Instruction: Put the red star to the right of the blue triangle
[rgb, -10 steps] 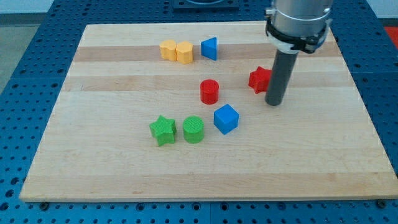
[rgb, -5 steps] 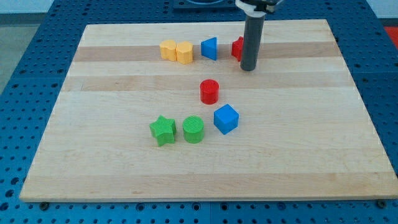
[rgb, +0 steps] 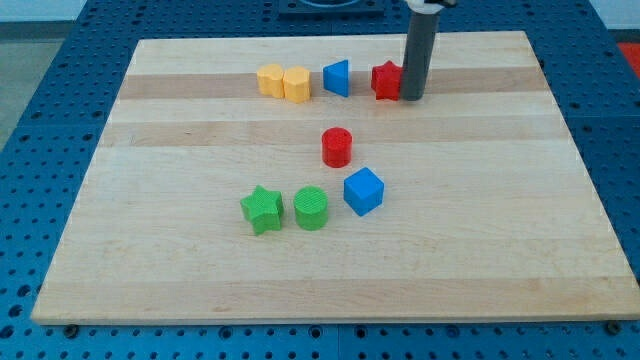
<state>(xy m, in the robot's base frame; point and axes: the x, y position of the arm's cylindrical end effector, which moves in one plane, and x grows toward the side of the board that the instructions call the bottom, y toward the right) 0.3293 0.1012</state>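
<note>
The red star (rgb: 386, 80) lies near the view's top, a short gap to the right of the blue triangle (rgb: 337, 77). My tip (rgb: 412, 98) stands on the board right against the star's right side. The rod hides the star's right edge.
Two yellow blocks (rgb: 271, 79) (rgb: 296, 84) sit side by side left of the blue triangle. A red cylinder (rgb: 337, 147) is mid-board, a blue cube (rgb: 363, 191) below it, and a green cylinder (rgb: 311, 208) and green star (rgb: 262, 210) to its left.
The red star has been pushed from mid-right up and left to beside the blue triangle. My tip moved with it, then shifted to the star's right side.
</note>
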